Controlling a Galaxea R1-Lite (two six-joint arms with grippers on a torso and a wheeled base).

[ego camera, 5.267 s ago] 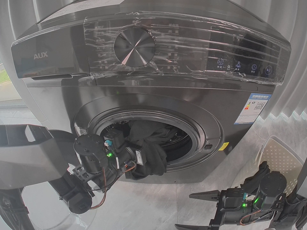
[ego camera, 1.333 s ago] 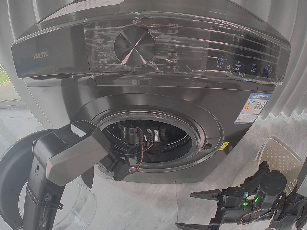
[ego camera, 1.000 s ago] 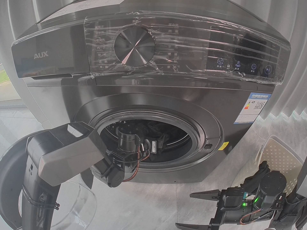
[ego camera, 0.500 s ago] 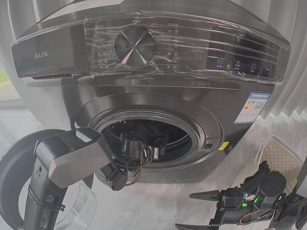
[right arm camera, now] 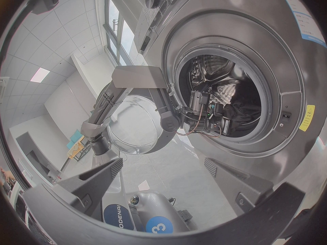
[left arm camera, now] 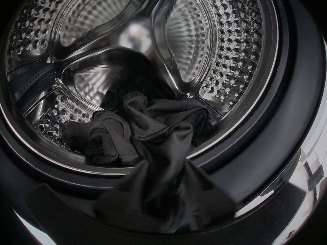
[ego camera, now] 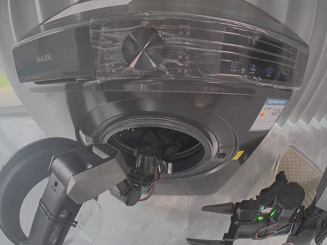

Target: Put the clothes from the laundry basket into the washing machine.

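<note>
Left hand [ego camera: 167, 166] at drum [left arm camera: 190, 34] mouth; black clothes [left arm camera: 150, 130] lie inside.

Office-like test room: washing machine [ego camera: 163, 96], curtains [ego camera: 315, 99], tiled ceiling [right arm camera: 68, 28], panel light [right arm camera: 40, 75].

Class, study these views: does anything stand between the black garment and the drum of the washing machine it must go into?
Nothing visible does. The door is swung open to the left, and the black garment lies mostly in the drum, with one fold draped out over the dark door seal.
</note>
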